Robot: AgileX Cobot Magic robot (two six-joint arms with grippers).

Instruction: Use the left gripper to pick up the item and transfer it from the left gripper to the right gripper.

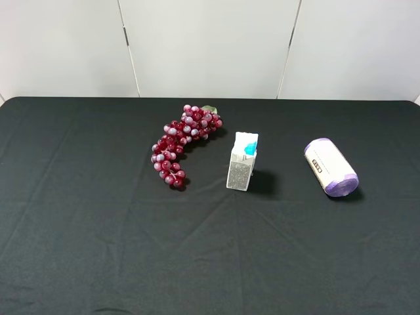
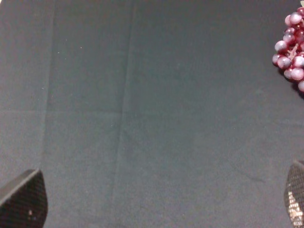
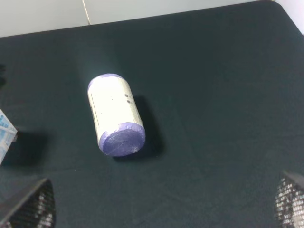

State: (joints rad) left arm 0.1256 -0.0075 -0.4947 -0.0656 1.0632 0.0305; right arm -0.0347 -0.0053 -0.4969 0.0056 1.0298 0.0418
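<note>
The roll (image 1: pixel 331 167) is seen lying on its side at the right of the black table (image 1: pixel 79 216), well apart from everything else. A carton (image 1: pixel 243 161) stands upright at centre, with a grape bunch (image 1: pixel 184 142) to its left. Nothing is seen over or against the roll. The left gripper (image 2: pixel 156 202) and right gripper (image 3: pixel 166 204) are spread wide, nothing held.
</note>
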